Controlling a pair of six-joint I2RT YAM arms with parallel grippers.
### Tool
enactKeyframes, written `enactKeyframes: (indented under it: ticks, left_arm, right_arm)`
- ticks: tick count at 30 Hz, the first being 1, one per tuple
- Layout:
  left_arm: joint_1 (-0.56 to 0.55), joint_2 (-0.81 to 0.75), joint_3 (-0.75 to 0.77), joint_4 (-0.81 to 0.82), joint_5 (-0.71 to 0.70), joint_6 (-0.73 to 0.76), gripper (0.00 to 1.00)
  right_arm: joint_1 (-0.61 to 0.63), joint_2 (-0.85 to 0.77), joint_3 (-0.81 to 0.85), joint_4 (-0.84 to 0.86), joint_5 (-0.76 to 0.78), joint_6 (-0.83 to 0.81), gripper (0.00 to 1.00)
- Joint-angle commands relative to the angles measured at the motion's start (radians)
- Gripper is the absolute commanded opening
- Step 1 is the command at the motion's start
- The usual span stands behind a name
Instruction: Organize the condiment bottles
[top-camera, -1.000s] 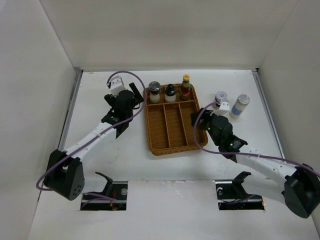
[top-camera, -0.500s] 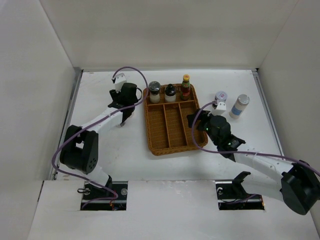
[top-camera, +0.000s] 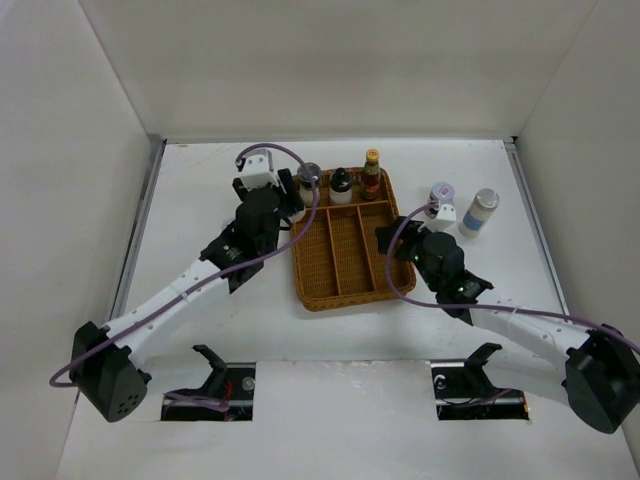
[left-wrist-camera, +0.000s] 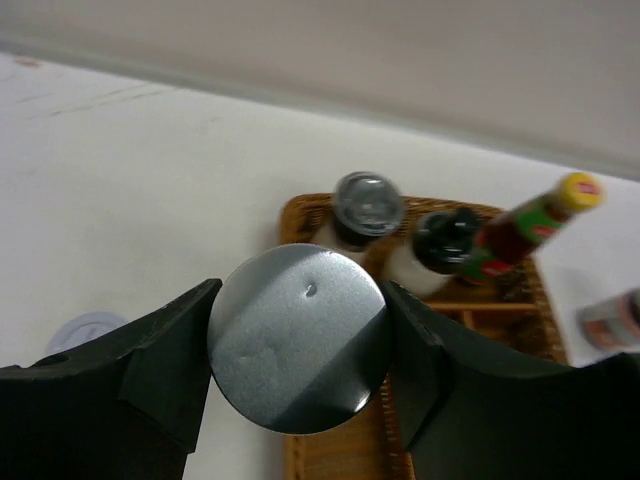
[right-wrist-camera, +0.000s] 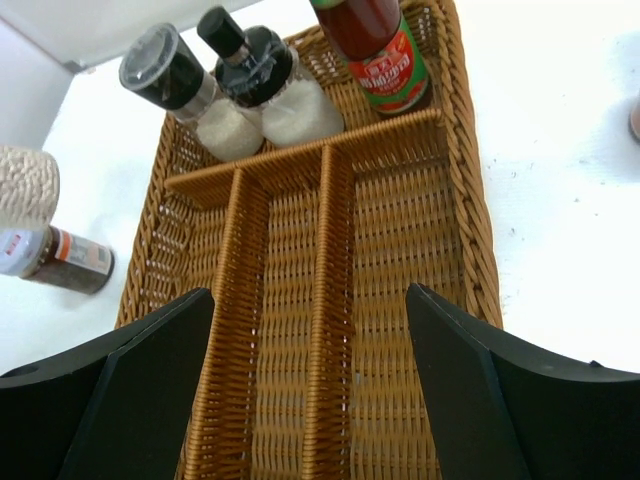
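The left fingers (left-wrist-camera: 150, 372) are clamped on a silver-lidded jar (left-wrist-camera: 297, 352), lid up, right at the upper-left corner of the wicker tray (top-camera: 342, 258). The tray lies ahead and to the right, so the right arm is nearer. The right fingers (right-wrist-camera: 135, 390) hang apart, empty, over the tray.

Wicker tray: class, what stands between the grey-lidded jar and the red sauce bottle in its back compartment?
A black-capped bottle stands between them, plain in the top view and both wrist views.
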Motion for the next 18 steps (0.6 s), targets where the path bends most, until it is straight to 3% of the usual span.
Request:
enactKeyframes:
  ticks: [1, 5, 15, 18]
  left_arm:
    - [-0.068, 0.036, -0.008, 0.064, 0.025, -0.011, 0.37]
    - [-0.108, 0.137, 0.006, 0.159, 0.056, -0.014, 0.37]
    - [-0.087, 0.343, 0.009, 0.333, 0.099, 0.001, 0.37]
    - [-0.081, 0.383, -0.008, 0.339, 0.082, 0.000, 0.46]
  right_arm:
    - [-0.004, -0.034, -0.016, 0.069, 0.036, 0.011, 0.84]
    - [-0.004, -0.043, -0.017, 0.069, 0.036, 0.011, 0.85]
    - [-0.005, -0.039, -0.016, 0.067, 0.030, 0.011, 0.85]
    - [0.001, -0.036, -0.016, 0.070, 0.030, 0.009, 0.86]
